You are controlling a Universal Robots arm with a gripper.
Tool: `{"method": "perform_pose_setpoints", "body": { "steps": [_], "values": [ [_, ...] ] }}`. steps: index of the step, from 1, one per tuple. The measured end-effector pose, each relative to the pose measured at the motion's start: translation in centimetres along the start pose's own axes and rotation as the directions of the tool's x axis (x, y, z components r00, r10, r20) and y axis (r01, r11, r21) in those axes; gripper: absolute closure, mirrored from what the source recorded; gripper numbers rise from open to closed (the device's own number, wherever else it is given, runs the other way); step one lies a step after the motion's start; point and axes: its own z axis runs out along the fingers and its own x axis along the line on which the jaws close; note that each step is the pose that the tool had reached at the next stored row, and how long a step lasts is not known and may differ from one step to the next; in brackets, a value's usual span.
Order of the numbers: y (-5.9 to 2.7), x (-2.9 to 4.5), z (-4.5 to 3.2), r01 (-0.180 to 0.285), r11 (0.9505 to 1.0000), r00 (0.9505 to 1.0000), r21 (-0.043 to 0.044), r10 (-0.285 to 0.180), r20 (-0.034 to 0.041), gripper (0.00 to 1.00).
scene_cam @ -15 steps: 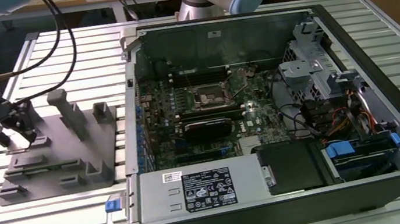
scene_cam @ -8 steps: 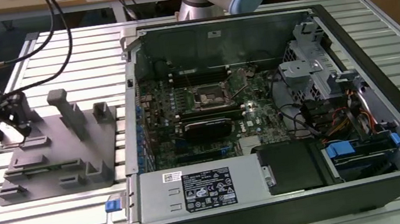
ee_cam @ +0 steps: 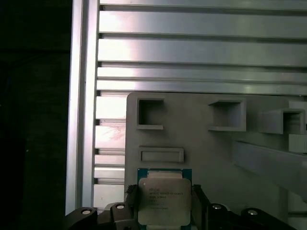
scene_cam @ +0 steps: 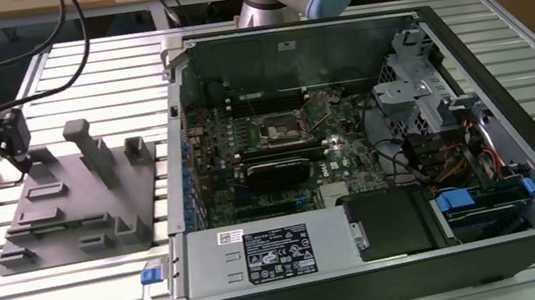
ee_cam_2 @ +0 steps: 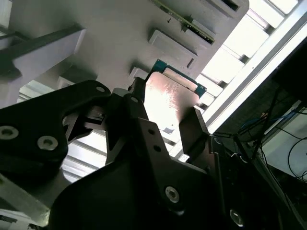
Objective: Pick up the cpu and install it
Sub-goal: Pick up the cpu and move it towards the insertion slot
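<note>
Cpu (ee_cam: 163,201) held in the air clear of a grey fixture (scene_cam: 78,216), with the robot's claw (ee_cam: 164,213) clamped on it.

In both wrist views the silvery square chip is held up clear of the fixture, with its thin green border showing. The black fingers (ee_cam: 199,203) press against two opposite sides. In the exterior view the fixture sits on a slatted metal table (scene_cam: 77,66), at the exterior view's left of an open computer case (scene_cam: 504,46). The case's motherboard socket (scene_cam: 278,126) is well apart from the chip. The chip is probably light and stiff, with a smooth metal top that would be slippery. Its underside contacts are likely delicate, so the safest hold is on the side edges, kept level and squeezed gently.
</note>
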Motion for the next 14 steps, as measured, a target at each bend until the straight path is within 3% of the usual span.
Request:
{"method": "perform_pose_setpoints", "body": {
  "steps": [14],
  "values": [
    [0.56, -0.03, -4.94, 0.0, 1.0, 1.0, 0.0001, 0.0, 0.0, 0.47]
  ]
}}
